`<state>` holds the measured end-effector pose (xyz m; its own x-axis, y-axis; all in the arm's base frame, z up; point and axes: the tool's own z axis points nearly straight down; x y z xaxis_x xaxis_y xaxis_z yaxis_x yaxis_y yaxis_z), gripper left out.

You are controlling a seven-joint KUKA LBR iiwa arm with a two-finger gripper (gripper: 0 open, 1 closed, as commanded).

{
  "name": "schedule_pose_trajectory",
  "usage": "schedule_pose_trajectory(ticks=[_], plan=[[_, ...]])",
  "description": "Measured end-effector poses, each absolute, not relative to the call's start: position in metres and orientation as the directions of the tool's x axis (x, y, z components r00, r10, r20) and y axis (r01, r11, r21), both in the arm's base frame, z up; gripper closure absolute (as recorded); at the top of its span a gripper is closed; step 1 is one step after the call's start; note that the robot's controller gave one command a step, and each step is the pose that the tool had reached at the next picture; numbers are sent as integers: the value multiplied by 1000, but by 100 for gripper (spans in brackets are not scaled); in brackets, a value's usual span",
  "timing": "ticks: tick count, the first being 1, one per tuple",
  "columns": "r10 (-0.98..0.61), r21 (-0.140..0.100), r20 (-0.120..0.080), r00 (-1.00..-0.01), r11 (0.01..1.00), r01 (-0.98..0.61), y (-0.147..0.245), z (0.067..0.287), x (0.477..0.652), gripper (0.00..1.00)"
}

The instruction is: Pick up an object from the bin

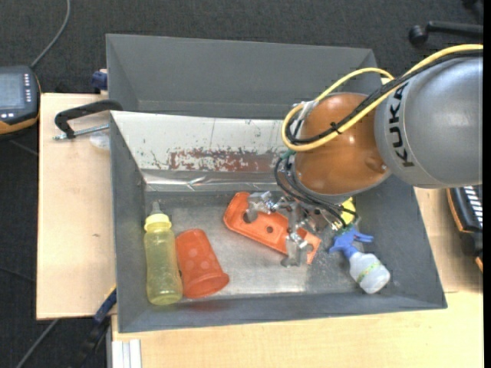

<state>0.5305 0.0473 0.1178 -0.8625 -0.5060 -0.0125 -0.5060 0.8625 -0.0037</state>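
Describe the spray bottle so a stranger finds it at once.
In the grey bin, go to the floor's end on the view's right, just past the gripper. A spray bottle lies there on its side. Unlike its orange and yellow neighbours, it is white with a blue trigger head.

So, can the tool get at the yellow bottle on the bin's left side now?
Probably yes: the yellow bottle lies uncovered, only the orange cup beside it, and the tool hangs farther right.
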Motion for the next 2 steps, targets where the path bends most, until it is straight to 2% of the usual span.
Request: schedule_pose_trajectory(ticks=[1, 2], plan=[[-538, 1, -9, -843, 843, -538, 34, 104, 532, 0], [-600, -7, -17, -800, 800, -600, 40, 85, 586, 100]])
